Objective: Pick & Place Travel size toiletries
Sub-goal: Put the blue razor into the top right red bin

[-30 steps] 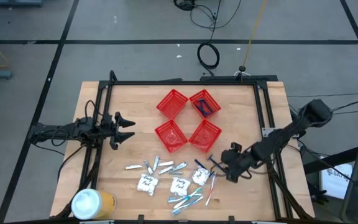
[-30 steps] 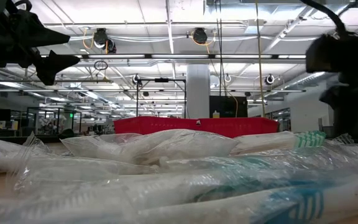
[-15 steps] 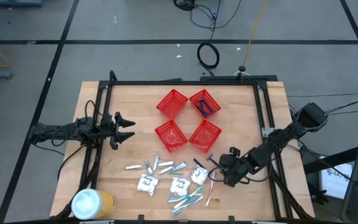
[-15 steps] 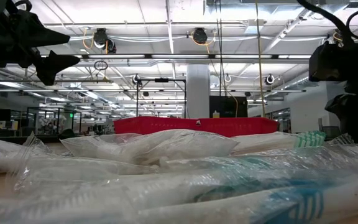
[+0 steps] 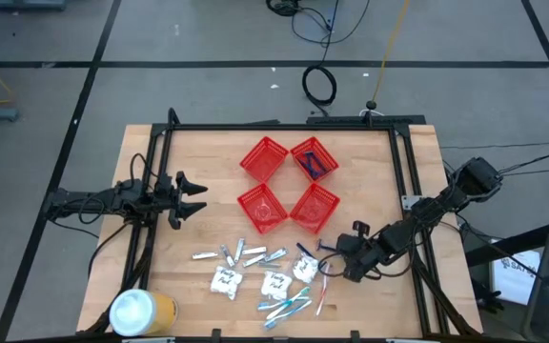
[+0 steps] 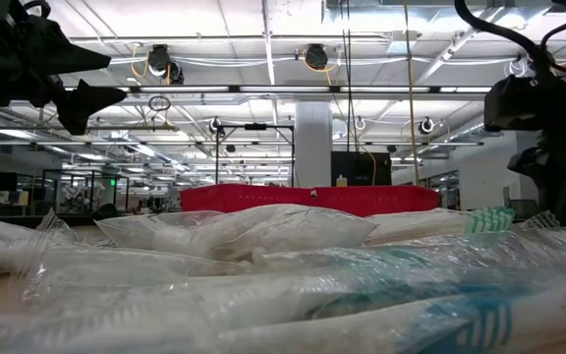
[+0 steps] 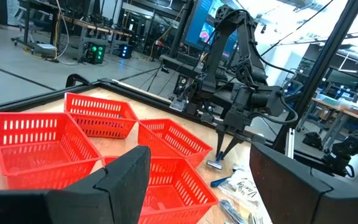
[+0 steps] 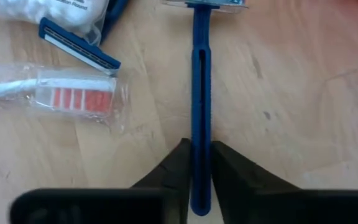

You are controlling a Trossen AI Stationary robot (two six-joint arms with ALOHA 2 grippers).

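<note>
My right gripper (image 5: 336,253) slants down at the right end of the toiletries heap, shut on a dark blue razor (image 8: 201,93) that lies on the wooden table (image 5: 198,152). The left wrist view shows this gripper (image 7: 226,144) too, with the razor's head (image 7: 215,164) on the wood. Beside it lie a second blue razor (image 8: 79,51), a wrapped toothbrush (image 8: 61,93) and a white sachet (image 8: 55,9). The remaining toiletries (image 5: 260,272) are spread along the near edge. My left gripper (image 5: 196,194) waits open and level at the table's left. My right gripper pinches the razor's handle near its free end (image 8: 201,155) between its two fingers (image 8: 178,167). The fingers come slanting down from the table's right side, in line with the handle. The razor lies flat on the table, its head pointing away from the gripper.
Four red mesh baskets (image 5: 289,183) stand in a cluster at the table's middle, the far right one holding blue items (image 5: 315,164). A yellow can with a white lid (image 5: 141,312) stands at the near left corner. A black frame (image 5: 284,127) runs round the table.
My right arm has sunk toward the table and tipped further downward over the razor. The razor and the other toiletries lie where they were.
</note>
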